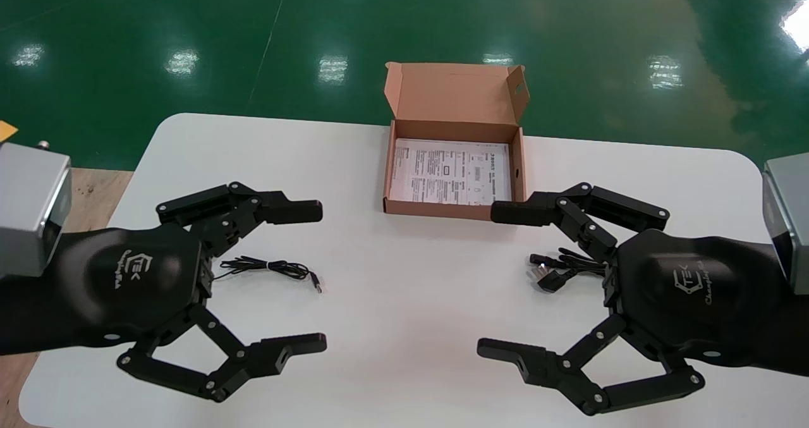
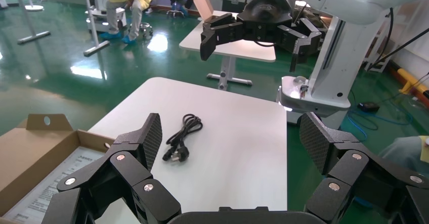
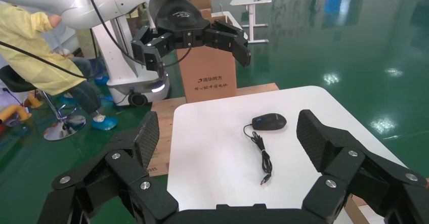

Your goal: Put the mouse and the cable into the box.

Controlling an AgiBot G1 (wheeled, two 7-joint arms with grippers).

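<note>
Head view first: where does the box (image 1: 436,208) sit?

At the far middle of the white table (image 1: 404,352), its lid (image 1: 452,93) standing up and a printed sheet (image 1: 450,172) flat on its floor.

And the mouse (image 3: 269,121)?

In that view it hides under the left gripper (image 1: 319,277). Only its thin cord (image 1: 272,267) shows, to the left of the box and nearer the robot. The right wrist view has the mouse itself on the table, the cord trailing from it.

The cable (image 1: 556,271)?

Black, with a plug, bunched off the box's front right corner on the robot's side and partly under the right gripper (image 1: 486,280). The left wrist view shows it lying on the table beside the box.

How do the jaws stand?

Both spread wide, holding nothing — the left one off the box's front left, the right one with a fingertip (image 1: 512,213) high above the box's front right corner. That tip does not touch the box.
</note>
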